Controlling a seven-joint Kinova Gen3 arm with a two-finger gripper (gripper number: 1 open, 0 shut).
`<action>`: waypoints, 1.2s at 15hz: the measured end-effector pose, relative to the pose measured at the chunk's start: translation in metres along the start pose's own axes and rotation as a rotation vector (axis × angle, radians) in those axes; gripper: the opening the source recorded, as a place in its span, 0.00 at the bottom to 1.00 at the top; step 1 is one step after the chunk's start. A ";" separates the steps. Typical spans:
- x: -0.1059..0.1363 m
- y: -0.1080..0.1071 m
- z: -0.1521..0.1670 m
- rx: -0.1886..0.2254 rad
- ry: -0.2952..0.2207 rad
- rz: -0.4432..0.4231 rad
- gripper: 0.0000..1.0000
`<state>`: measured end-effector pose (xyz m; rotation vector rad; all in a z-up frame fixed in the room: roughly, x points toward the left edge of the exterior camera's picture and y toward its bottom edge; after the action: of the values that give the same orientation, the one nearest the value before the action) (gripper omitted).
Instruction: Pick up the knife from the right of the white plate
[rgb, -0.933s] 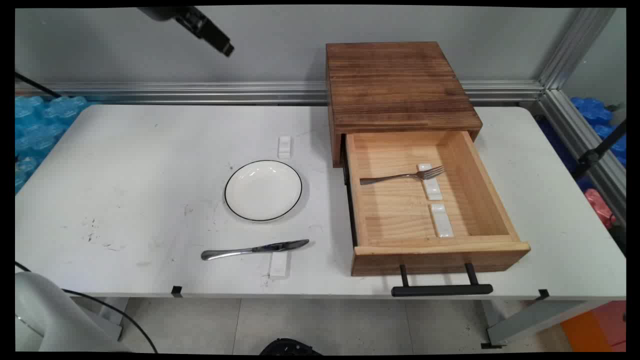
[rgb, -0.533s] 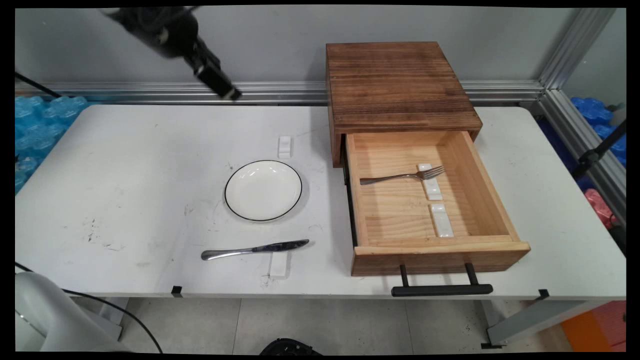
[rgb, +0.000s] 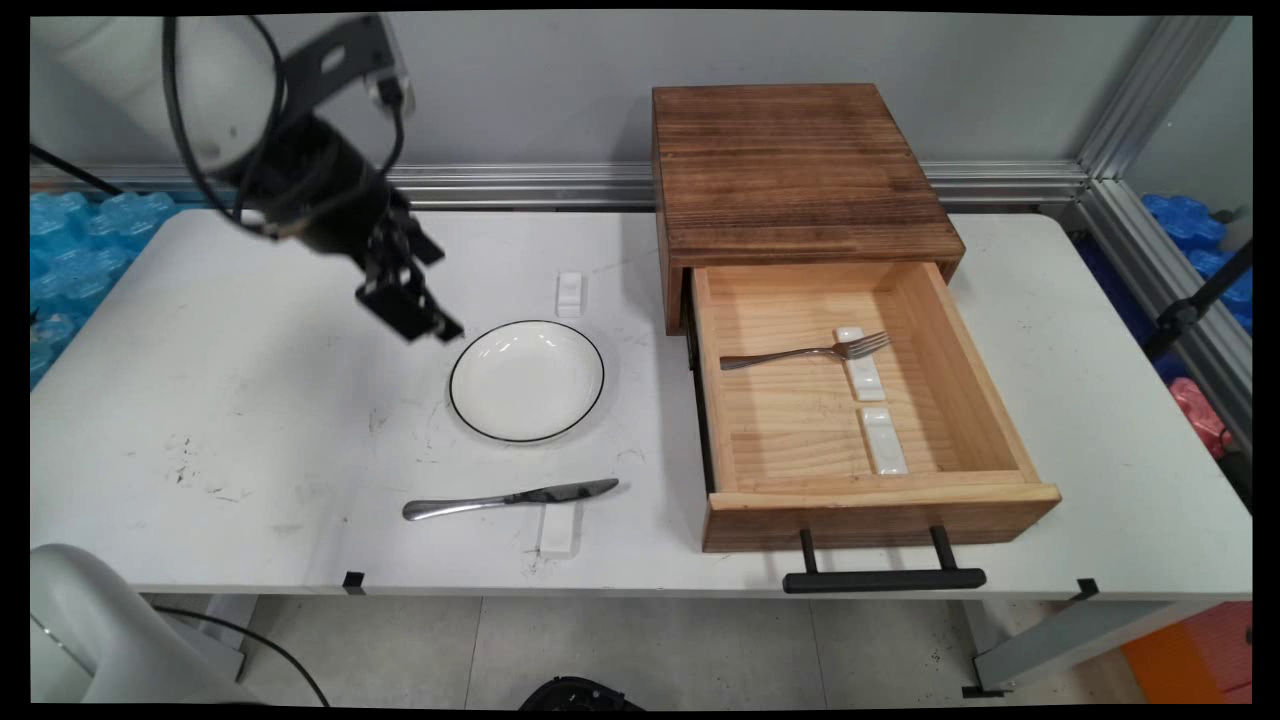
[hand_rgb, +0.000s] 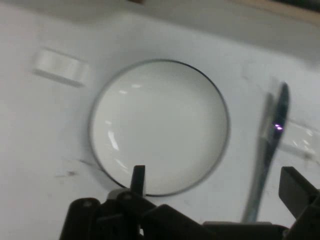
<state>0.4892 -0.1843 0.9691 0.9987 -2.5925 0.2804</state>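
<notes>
Hand view shows the gripper (hand_rgb: 215, 187) with its two black fingers spread wide apart and nothing between them, looking down on a white plate (hand_rgb: 159, 125) with a thin dark rim. In the main view the gripper (rgb: 420, 315) hangs above the table (rgb: 250, 400), just left of the plate (rgb: 526, 380) and not touching it (how high it sits I cannot tell). A small white rest (rgb: 568, 294) lies behind the plate. A table knife (rgb: 510, 497) lies in front of the plate, its blade end over another white rest (rgb: 556, 528); in the hand view the knife (hand_rgb: 267, 155) runs along the plate's right side. Farther right stands a wooden box (rgb: 800, 180) with its drawer (rgb: 975, 385) pulled open. A fork (rgb: 805, 352) lies inside, tines resting on a white rest (rgb: 863, 372), with one more white rest (rgb: 884, 440) just in front of it. The drawer's black handle (rgb: 884, 578) juts past the table's near edge.
</notes>
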 end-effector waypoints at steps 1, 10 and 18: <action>-0.004 0.005 0.007 -0.017 -0.007 0.016 1.00; -0.033 0.045 0.079 -0.123 -0.057 0.170 1.00; -0.050 0.064 0.132 -0.153 -0.097 0.222 1.00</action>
<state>0.4481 -0.1470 0.8247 0.6886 -2.7675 0.0880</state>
